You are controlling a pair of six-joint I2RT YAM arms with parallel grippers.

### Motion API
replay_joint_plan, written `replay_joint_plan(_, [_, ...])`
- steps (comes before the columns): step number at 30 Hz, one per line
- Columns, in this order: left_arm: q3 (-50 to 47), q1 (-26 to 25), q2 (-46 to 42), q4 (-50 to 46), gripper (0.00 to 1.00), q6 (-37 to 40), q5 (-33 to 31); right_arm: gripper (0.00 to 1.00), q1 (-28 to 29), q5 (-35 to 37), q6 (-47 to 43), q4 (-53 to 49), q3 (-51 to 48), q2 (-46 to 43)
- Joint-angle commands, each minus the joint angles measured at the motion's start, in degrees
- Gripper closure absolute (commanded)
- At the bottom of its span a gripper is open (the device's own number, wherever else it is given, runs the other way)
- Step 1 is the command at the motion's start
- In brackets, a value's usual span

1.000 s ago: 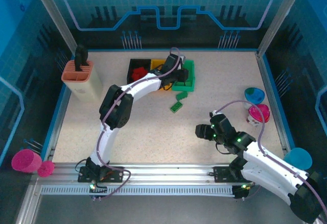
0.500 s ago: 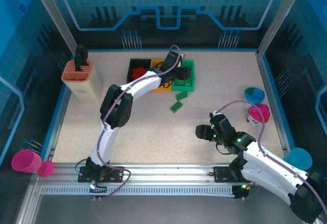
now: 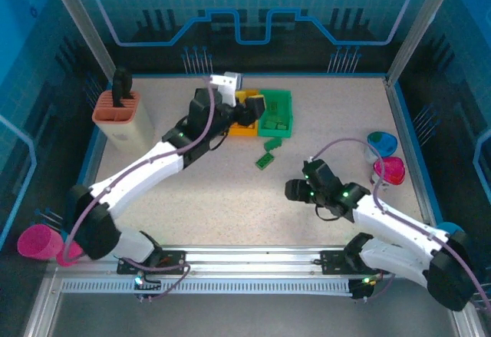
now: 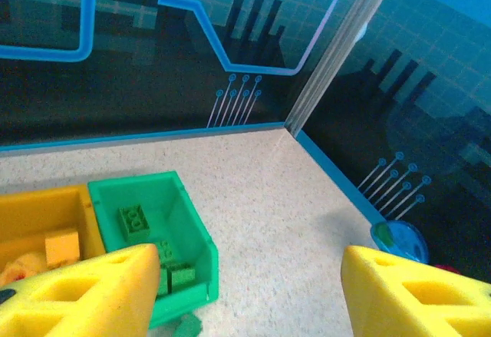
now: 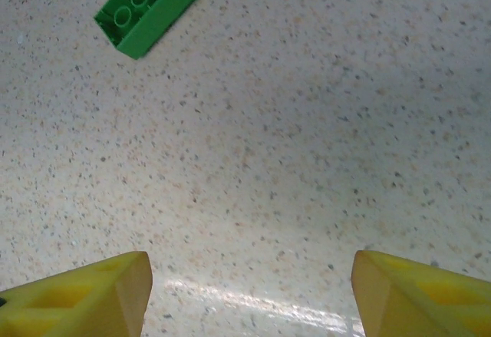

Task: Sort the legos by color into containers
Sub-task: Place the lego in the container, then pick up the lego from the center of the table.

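Note:
The green bin (image 3: 278, 114) and the yellow bin (image 3: 244, 126) stand side by side at the back of the table; my left arm covers the black one. Green legos (image 4: 134, 220) lie in the green bin (image 4: 153, 237), and an orange-yellow brick (image 4: 61, 246) lies in the yellow bin (image 4: 38, 218). Two green legos (image 3: 270, 145) (image 3: 264, 160) rest on the table in front of the bins. My left gripper (image 3: 255, 110) hovers open and empty over the bins (image 4: 249, 291). My right gripper (image 3: 294, 191) is open above bare table, short of a green lego (image 5: 149, 7).
A salmon slotted holder (image 3: 119, 118) stands at the back left. A blue bowl (image 3: 381, 143) and a pink cup (image 3: 390, 170) sit at the right edge, and pink cups (image 3: 38, 241) lie outside the left rail. Bare tabletop lies between the arms.
My left gripper has opened and the arm has risen and moved left from over the green bin. My right gripper has crept forward toward the loose green legos.

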Motion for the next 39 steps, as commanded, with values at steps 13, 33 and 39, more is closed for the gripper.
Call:
replay_joint_plan(13, [-28.49, -9.67, -31.06, -13.52, 0.35, -3.97, -14.99, 0.33, 5.36, 10.49, 15.79, -16.2, 31.69, 29.17])
replay_joint_plan(33, [-37.84, -13.6, -53.58, -29.1, 0.36, -11.9, -20.96, 0.37, 4.39, 4.2, 27.75, -34.53, 61.44, 61.69])
replay_joint_plan(39, [-38.06, -13.78, -53.59, -29.6, 0.37, -12.29, -20.88, 0.4, 3.78, 4.63, 27.84, -32.78, 61.01, 63.83])
